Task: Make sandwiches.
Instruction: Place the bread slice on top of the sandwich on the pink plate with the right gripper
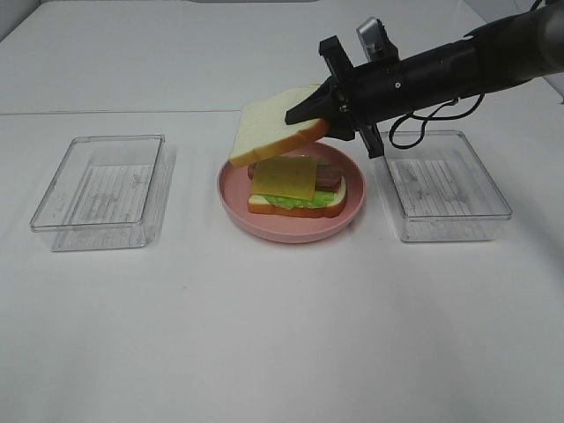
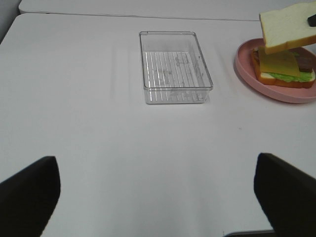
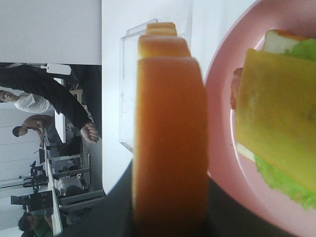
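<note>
Sitting toward the far side of the white surface (image 1: 264,335), a round pink plate (image 1: 231,196) is carrying the lower half of the sandwich (image 1: 300,187): a white toy bread slice with an orange-brown crust is lying flat at the bottom, a ruffled green lettuce leaf is peeking out along its front edge, a brown bacon strip is showing toward the back and right, and a yellow cheese square is lying on top, turned slightly askew to the bread. Above it, the top bread slice (image 1: 273,123) is hanging tilted, its far edge raised and its near edge dipping toward the cheese but not touching it; its face is pale cream and its rim is the same orange-brown. The right tool (image 1: 310,112) is holding that slice at its upper right edge, reaching in from the right on a black arm. In the right wrist view the crust is filling the middle of the frame, edge-on. The left tool (image 2: 158,192) is standing wide open with nothing between its dark fingers (image 2: 29,190), well apart from the plate. Two clear plastic containers are flanking the plate, one on the left (image 1: 101,189) and one on the right (image 1: 445,185).
</note>
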